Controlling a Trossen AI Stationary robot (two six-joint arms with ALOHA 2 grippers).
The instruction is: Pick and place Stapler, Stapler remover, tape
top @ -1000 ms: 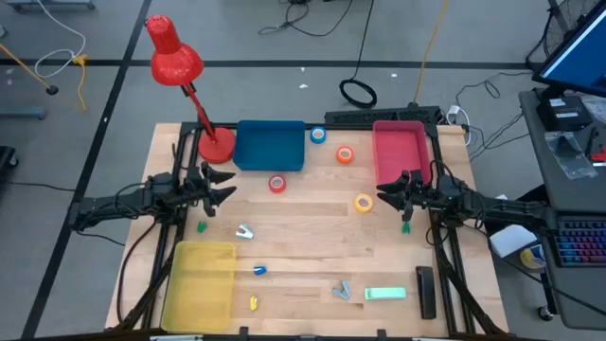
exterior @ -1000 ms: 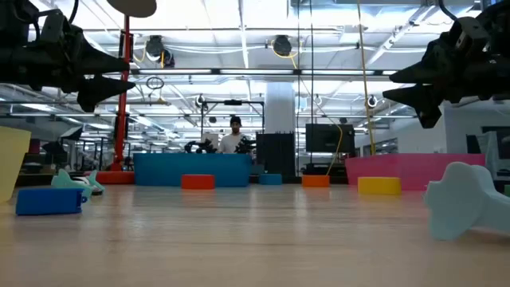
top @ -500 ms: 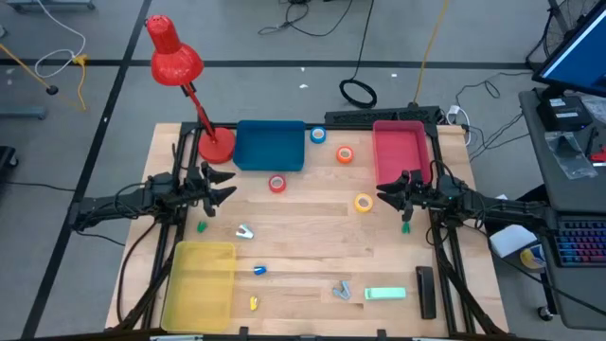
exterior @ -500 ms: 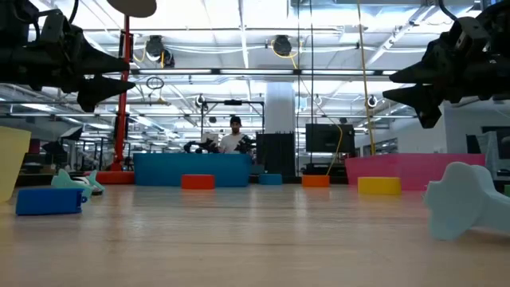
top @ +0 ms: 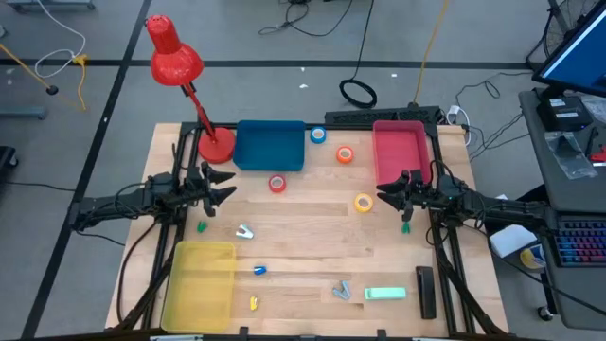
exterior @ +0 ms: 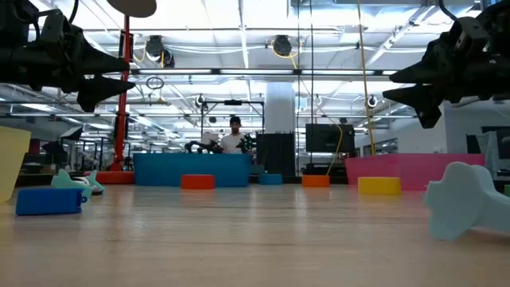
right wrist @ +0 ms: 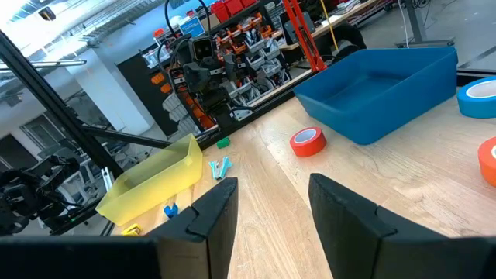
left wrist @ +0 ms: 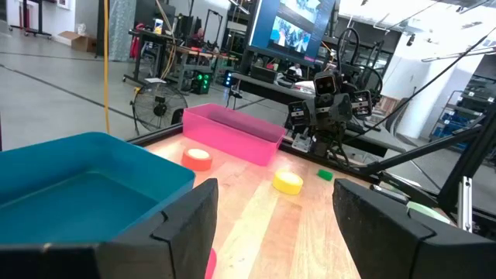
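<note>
Four tape rolls lie flat on the wooden table: blue (top: 317,135), orange (top: 345,154), red (top: 277,184) and yellow (top: 364,202). A mint-green stapler (top: 385,295) lies near the front edge, with a pale claw-shaped stapler remover (top: 341,290) to its left. My left gripper (top: 227,190) hangs open above the table's left side, pointing level toward the right. My right gripper (top: 383,196) hangs open above the right side, pointing level toward the left, close to the yellow roll. Both hold nothing, as the wrist views show: left gripper (left wrist: 271,232), right gripper (right wrist: 275,225).
A blue bin (top: 270,145) and a pink bin (top: 400,152) stand at the back, a yellow bin (top: 201,284) at the front left. A red desk lamp (top: 216,144) stands at the back left. A black bar (top: 424,291), another pale piece (top: 244,230) and small coloured bits lie about.
</note>
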